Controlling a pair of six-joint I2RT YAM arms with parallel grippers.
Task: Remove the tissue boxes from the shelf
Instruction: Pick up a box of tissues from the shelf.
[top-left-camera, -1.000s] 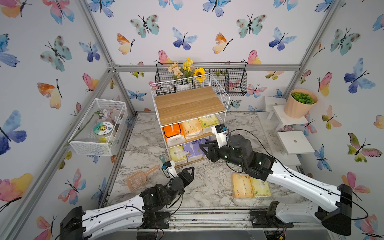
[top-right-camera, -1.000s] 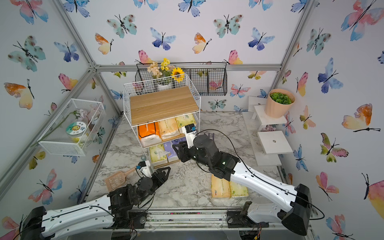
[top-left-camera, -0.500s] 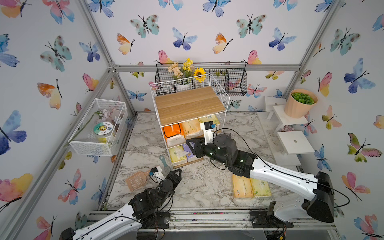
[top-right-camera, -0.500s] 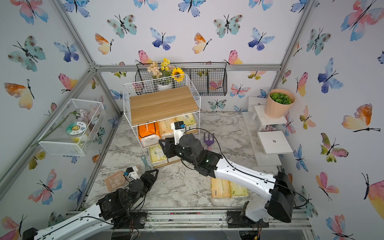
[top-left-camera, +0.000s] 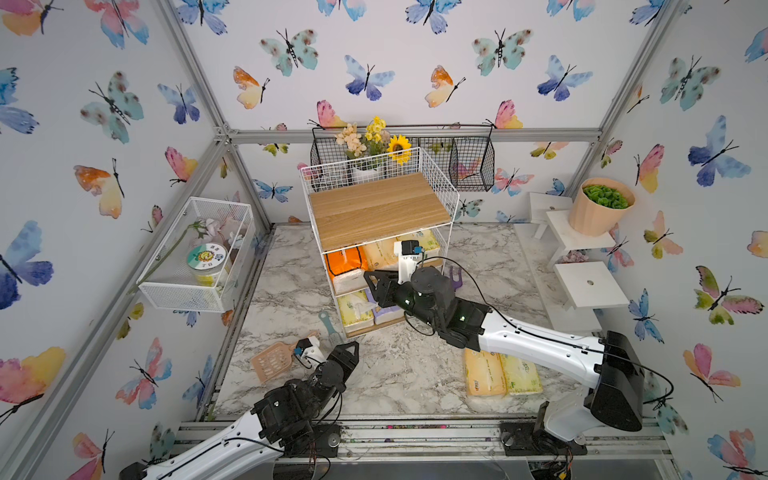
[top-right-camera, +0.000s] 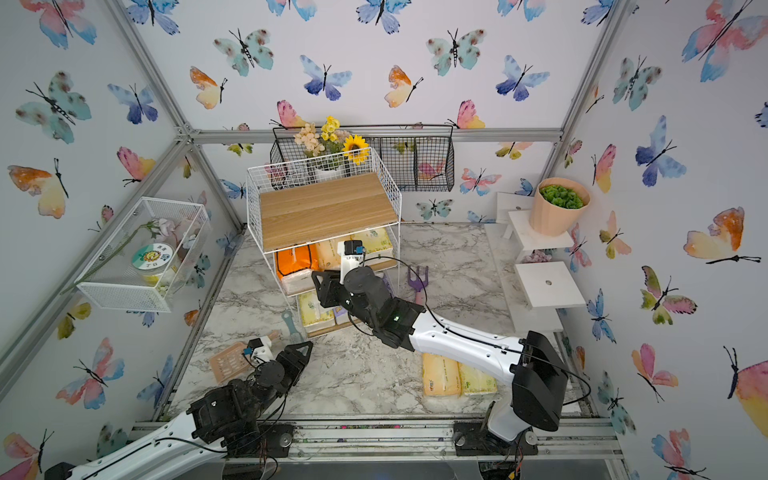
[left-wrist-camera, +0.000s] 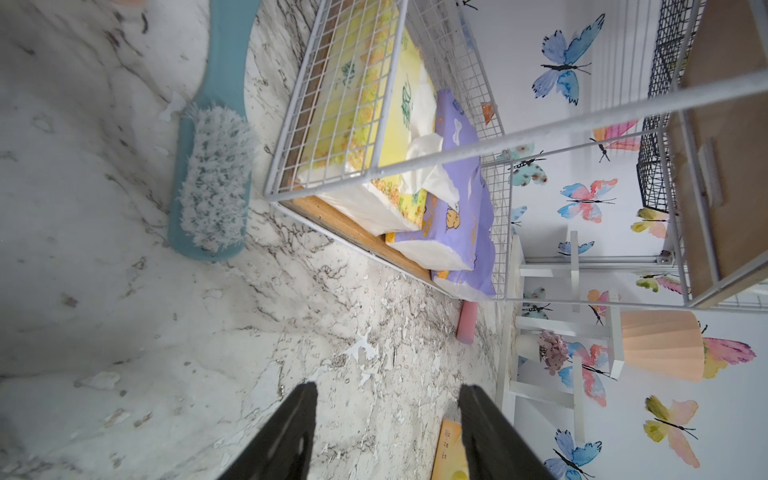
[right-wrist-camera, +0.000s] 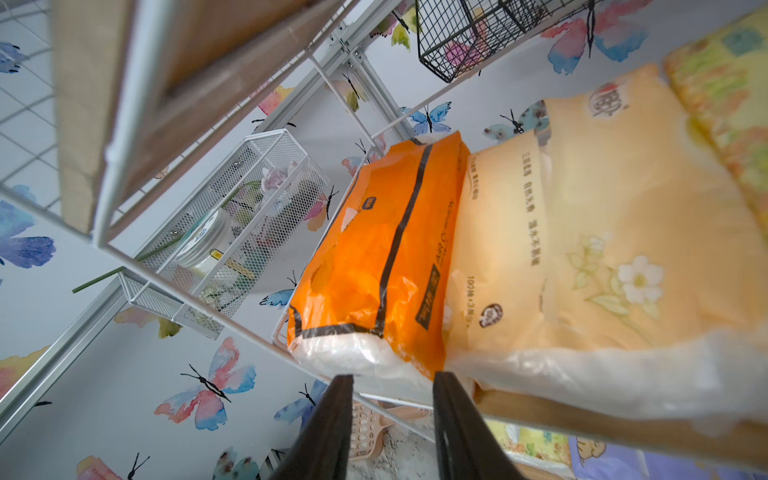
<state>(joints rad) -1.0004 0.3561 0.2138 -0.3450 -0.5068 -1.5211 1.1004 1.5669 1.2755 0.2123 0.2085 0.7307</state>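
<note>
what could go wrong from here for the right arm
1. The right end effector is open at the edge of the bright orange plastic-wrapped tissue pack, right beside the peach plastic-wrapped pack; it may pinch both or slip.
2. It is near the front rail of the white wire-frame shelf, which could snag.

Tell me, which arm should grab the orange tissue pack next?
The right. The right tool is open just in front of the orange tissue pack on the shelf. The left tool hangs low over the table, apart from the shelf.

Narrower right end effector (right-wrist-camera: 392, 380), now nearer orange pack (right-wrist-camera: 386, 249)
</note>
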